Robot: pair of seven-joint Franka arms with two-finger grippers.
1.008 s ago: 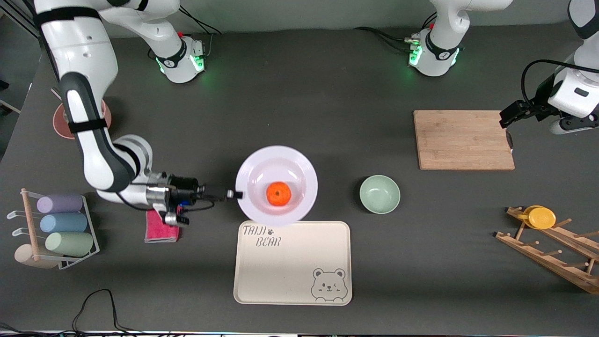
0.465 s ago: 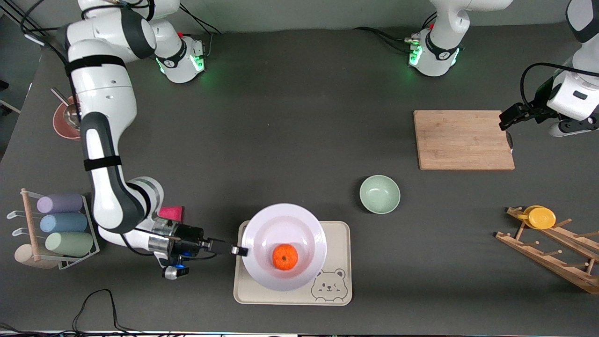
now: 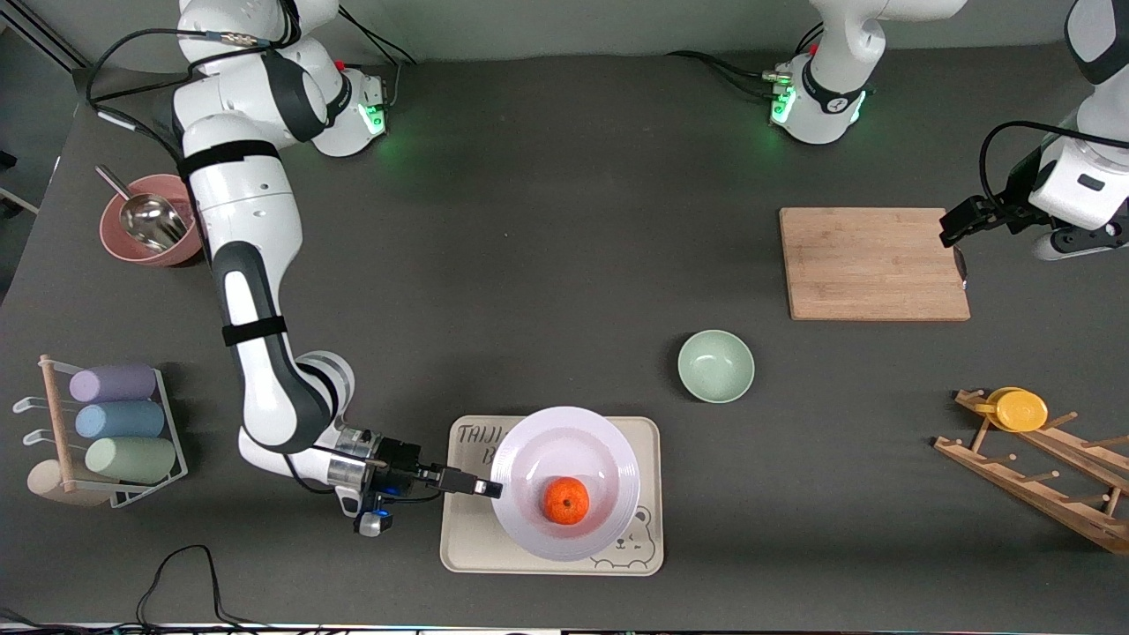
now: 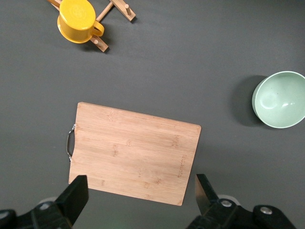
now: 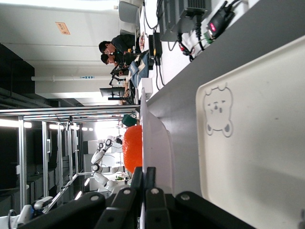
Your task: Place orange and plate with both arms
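The white plate [image 3: 600, 450] hangs well above the cream bear tray [image 3: 467, 538], and the orange [image 3: 565, 500] rests in its shallow centre. My right gripper [image 3: 489, 487] is shut on the plate's rim at the side toward the right arm's end of the table. The right wrist view shows the plate [image 5: 151, 138] edge-on. There the orange [image 5: 132, 148] bulges above it, the right gripper [image 5: 143, 174] pinches the rim, and the tray [image 5: 257, 157] lies underneath. My left gripper [image 3: 957, 231] waits open and empty over the cutting board's edge; its jaws [image 4: 140, 188] stand wide.
A pale green bowl [image 3: 715, 365] sits between the tray and the wooden cutting board [image 3: 873, 263]. A wooden rack holds a yellow cup [image 3: 1019, 410] at the left arm's end. A pink bowl with a scoop [image 3: 145, 231] and a cup rack [image 3: 115, 423] stand at the right arm's end.
My right arm has carried the plate and orange from the table's middle toward the front camera and over the bear tray. The left arm has barely moved.
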